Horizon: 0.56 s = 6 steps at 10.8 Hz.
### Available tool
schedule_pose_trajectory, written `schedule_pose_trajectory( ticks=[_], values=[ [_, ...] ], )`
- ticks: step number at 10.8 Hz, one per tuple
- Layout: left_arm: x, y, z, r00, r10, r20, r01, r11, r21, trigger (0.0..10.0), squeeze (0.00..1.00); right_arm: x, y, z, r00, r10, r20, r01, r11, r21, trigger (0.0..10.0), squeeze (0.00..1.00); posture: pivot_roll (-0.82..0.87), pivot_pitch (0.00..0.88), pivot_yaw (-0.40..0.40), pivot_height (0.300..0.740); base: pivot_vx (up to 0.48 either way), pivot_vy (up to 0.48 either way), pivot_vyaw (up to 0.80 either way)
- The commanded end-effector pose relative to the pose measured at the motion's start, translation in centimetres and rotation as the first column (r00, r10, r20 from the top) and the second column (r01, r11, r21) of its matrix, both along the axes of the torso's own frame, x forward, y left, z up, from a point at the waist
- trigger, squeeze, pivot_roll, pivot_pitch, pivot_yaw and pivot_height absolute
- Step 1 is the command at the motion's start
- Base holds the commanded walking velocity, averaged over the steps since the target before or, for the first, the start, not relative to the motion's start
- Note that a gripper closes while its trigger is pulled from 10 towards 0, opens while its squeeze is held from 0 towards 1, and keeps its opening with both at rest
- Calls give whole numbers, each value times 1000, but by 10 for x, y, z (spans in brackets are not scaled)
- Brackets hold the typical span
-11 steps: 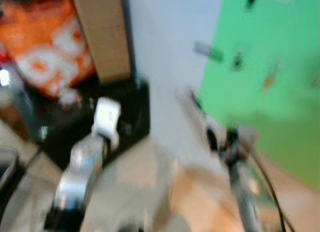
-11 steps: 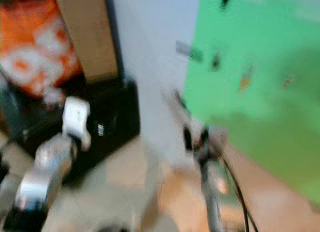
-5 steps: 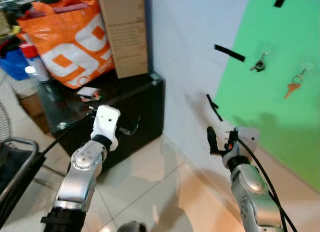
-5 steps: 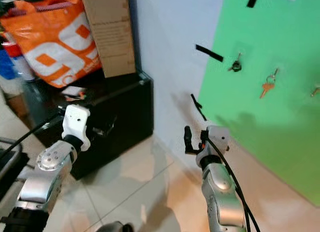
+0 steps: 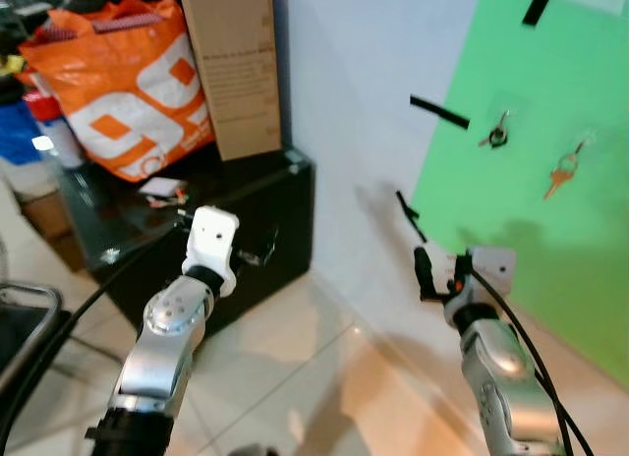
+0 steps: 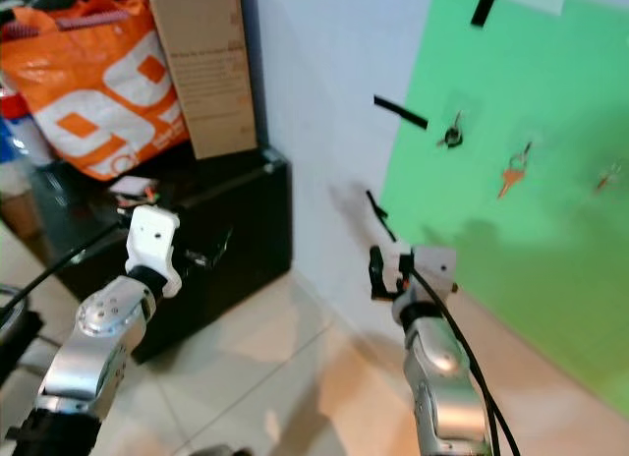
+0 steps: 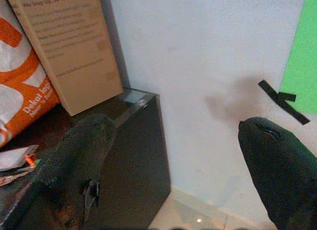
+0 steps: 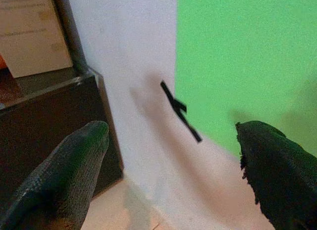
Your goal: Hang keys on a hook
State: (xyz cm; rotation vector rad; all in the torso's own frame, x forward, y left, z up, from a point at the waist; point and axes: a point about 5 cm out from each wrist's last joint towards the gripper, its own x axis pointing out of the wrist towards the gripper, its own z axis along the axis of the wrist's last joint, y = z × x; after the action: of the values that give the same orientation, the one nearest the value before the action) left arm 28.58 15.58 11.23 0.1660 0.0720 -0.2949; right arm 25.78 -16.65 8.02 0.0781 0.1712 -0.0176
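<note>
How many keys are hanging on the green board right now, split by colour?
Dark key: 1
Orange key: 1
Blurred key, colour unclear: 1
Total: 3

I see glossy floor tiles (image 5: 295, 377), a matt white wall (image 5: 354, 102) and a flat matt green sheet (image 5: 550, 230). The black cabinet (image 5: 265, 230) has a shiny top; my gripper fingers (image 8: 69, 175) look rough-textured, my arms brushed silver metal.
</note>
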Motion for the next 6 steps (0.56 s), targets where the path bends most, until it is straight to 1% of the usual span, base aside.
schedule_pose_trajectory(
  ticks=[1,3,6],
  values=[
    [2,2,4,1000,19,13,-19,1000,-2,10000,0,4,0,2,1000,-1,0,1,1000,-9,10000,1000,-66,0,-10,740,364,0,800],
    [2,4,3,1000,21,2,-21,1000,-4,10000,0,7,1,4,1000,-5,9,5,1000,-17,10000,1000,-72,0,9,740,362,0,800],
    [4,5,5,1000,6,1,-6,1000,10,10000,0,5,1,3,999,-38,15,39,999,-12,10000,1000,-69,0,12,740,364,0,0]
  ],
)
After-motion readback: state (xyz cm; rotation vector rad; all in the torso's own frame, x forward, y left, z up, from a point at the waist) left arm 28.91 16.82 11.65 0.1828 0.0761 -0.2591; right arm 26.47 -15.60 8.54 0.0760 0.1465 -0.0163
